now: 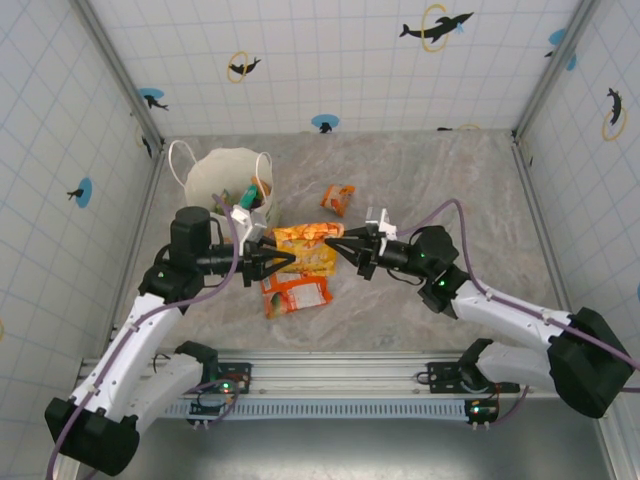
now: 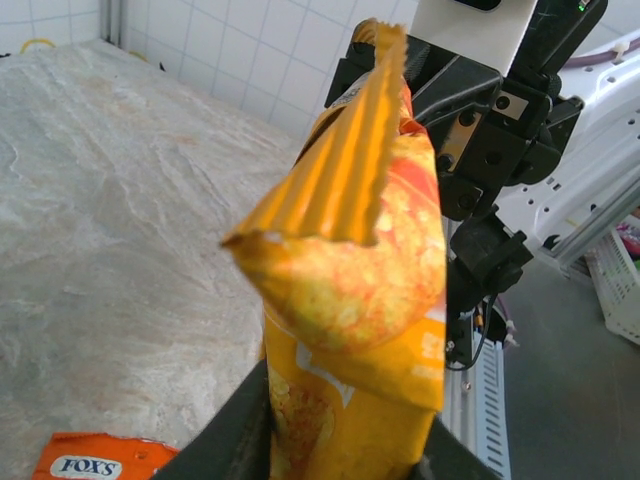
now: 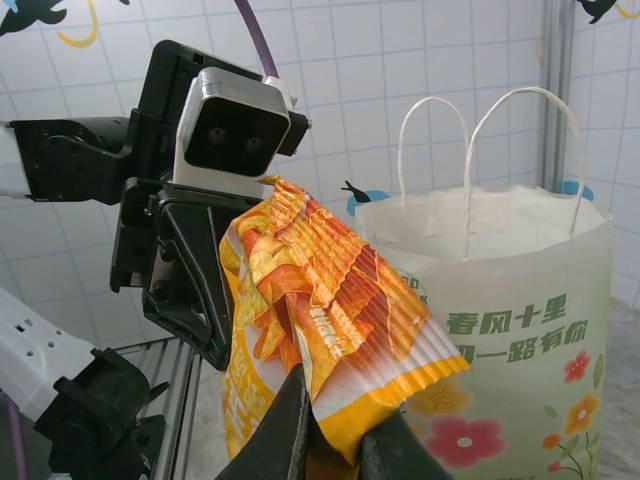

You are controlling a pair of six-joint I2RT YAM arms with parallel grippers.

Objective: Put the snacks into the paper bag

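Paper bag point(image 1: 212, 178), white with string handles and a flower print, stands upright in the upper left of the overhead view. Its mouth is open, with a few coloured packets point(image 1: 256, 190) showing inside. Just below and right of it, near the middle of the frame, the two arms meet over the grey table point(image 1: 440, 180). The left gripper point(image 1: 283, 258) reaches in from the left and the right gripper point(image 1: 340, 246) from the right. The left is still closing, and the right is clamped, on one orange-yellow snack packet point(image 1: 308, 250) (crinkled, with a crimped edge), held between them clear of the table. Below it a red-orange packet point(image 1: 295, 295) lies flat on the table. A smaller orange packet point(image 1: 338, 197) lies alone, just above and right of the held one.
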